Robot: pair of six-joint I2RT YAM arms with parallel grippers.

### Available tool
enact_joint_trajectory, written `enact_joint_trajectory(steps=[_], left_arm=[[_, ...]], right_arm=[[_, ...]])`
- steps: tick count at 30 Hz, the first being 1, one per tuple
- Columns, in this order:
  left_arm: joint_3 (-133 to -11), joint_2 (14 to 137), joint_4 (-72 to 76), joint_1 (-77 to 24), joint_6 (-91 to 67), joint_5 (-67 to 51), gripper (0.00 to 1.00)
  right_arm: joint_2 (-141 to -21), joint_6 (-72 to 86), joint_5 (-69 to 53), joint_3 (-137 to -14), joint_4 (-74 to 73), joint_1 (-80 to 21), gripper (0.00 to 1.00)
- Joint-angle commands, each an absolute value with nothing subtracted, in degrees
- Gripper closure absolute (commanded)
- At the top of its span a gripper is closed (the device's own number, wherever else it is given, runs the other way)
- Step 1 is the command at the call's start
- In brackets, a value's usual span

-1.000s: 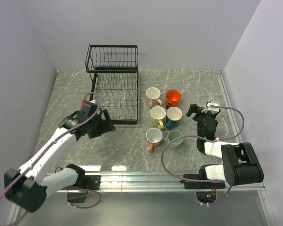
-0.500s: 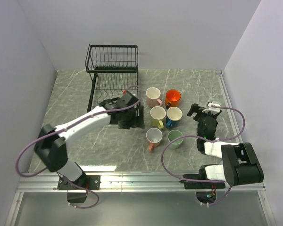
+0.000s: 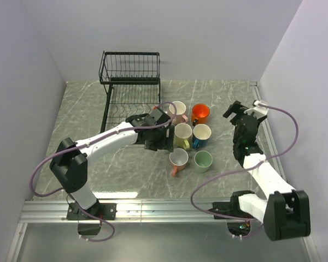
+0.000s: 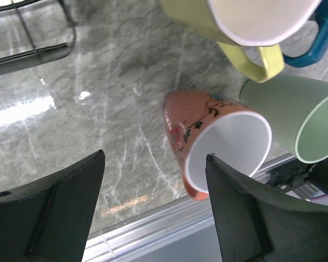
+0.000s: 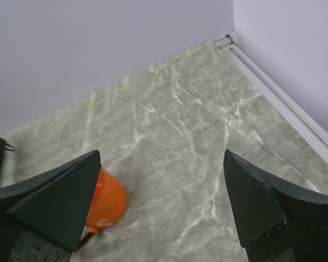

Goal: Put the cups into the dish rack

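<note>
Six cups stand in a cluster right of the black wire dish rack (image 3: 131,101): a pink cup (image 3: 178,111), an orange cup (image 3: 200,113), a pale yellow cup (image 3: 183,132), a blue cup (image 3: 201,134), a second pink cup (image 3: 179,159) and a pale green cup (image 3: 203,160). My left gripper (image 3: 163,143) is open and empty, just left of the yellow cup. The left wrist view shows the patterned pink cup (image 4: 218,147) near its right finger, the yellow cup (image 4: 246,22) and the green cup (image 4: 295,120). My right gripper (image 3: 238,109) is open and empty, right of the orange cup (image 5: 106,199).
The grey marble table (image 3: 87,125) is walled at the back and sides. A metal rail (image 3: 153,207) runs along its near edge. A corner of the rack (image 4: 33,49) shows at the top left of the left wrist view.
My left arm swung right from in front of the rack to the cups. My right arm lifted and moved back toward the far right.
</note>
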State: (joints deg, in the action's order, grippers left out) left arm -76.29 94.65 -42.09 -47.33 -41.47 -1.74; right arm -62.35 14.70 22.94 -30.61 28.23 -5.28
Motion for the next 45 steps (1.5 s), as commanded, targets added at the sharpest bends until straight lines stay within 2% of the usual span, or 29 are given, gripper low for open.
enact_joint_trajectory(steps=[1, 8, 11, 12, 14, 17, 18, 19, 20, 26, 30, 33, 35, 37, 38, 39, 40, 42, 44, 45], left_arm=[[-76.0, 95.0, -38.5, -48.7, -39.7, -2.8, 0.21], [-73.8, 97.6, -35.3, -51.1, -40.9, -2.7, 0.26], [-73.6, 99.8, -34.8, -52.0, -41.5, -2.7, 0.38], [-73.6, 100.9, -35.1, -52.4, -41.9, -2.5, 0.45], [-73.3, 101.8, -35.0, -53.2, -42.1, -1.9, 0.52], [-72.4, 101.5, -33.8, -53.6, -42.8, -1.9, 0.74], [-72.3, 100.6, -33.7, -53.7, -43.3, -1.7, 0.89], [-72.3, 100.2, -33.9, -53.6, -43.5, -1.2, 0.97], [-72.8, 99.8, -34.4, -53.6, -43.7, -0.7, 1.0], [-75.5, 93.9, -40.9, -53.7, -44.6, 3.0, 1.0], [-77.1, 84.1, -44.4, -53.6, -47.3, 3.6, 1.0], [-78.6, 77.1, -46.0, -53.5, -49.1, 4.9, 1.0], [-80.0, 74.2, -46.6, -53.1, -50.1, 6.1, 1.0], [-81.9, 70.5, -47.3, -51.8, -50.6, 6.5, 1.0], [-82.5, 69.4, -47.4, -51.2, -50.6, 6.4, 1.0], [-83.2, 67.7, -46.9, -50.4, -50.5, 6.1, 1.0], [-84.4, 67.0, -46.3, -48.5, -50.3, 5.5, 1.0], [-84.9, 65.0, -43.7, -46.2, -49.2, 2.4, 1.0], [-84.7, 63.9, -38.2, -41.7, -49.1, -3.0, 1.0], [-84.6, 63.4, -36.1, -39.8, -49.5, -5.7, 1.0]], right_arm=[[-57.1, 22.3, 20.6, -35.6, 15.6, -5.5, 0.0], [-46.1, 24.0, 18.5, -41.8, 0.5, -5.5, 0.0], [-41.7, 22.7, 18.6, -43.2, -4.8, -5.5, 0.0], [-40.4, 22.5, 18.7, -43.3, -6.0, -5.5, 0.0], [-37.0, 22.4, 18.7, -43.9, -9.0, -5.5, 0.0], [-33.6, 23.0, 17.1, -44.7, -12.8, -5.5, 0.0], [-33.1, 23.0, 16.4, -45.3, -14.0, -5.5, 0.0], [-32.4, 23.0, 15.9, -46.4, -14.9, -5.4, 0.0], [-32.3, 23.4, 14.9, -47.1, -17.0, -5.4, 0.0], [-33.0, 26.1, 9.4, -54.0, -21.4, -5.5, 0.0], [-36.1, 28.0, 0.7, -58.3, -22.2, -5.6, 0.0], [-42.3, 30.3, -8.4, -60.0, -23.5, -5.7, 0.0], [-48.3, 30.4, -11.9, -66.2, -29.6, -6.4, 0.0], [-54.9, 30.0, -9.2, -77.6, -39.3, -7.8, 0.0], [-58.0, 28.0, -4.6, -83.9, -44.9, -12.7, 0.0], [-65.2, 26.3, 2.5, -99.1, -50.7, -16.9, 0.0], [-68.6, 23.8, 8.0, -106.3, -59.1, -20.6, 0.0], [-73.4, 19.0, 12.9, -117.9, -61.6, -27.0, 0.0], [-70.9, 31.0, 10.6, -113.8, -57.5, -26.2, 0.0], [-67.9, 32.9, 6.0, -100.1, -52.6, -24.9, 0.0]])
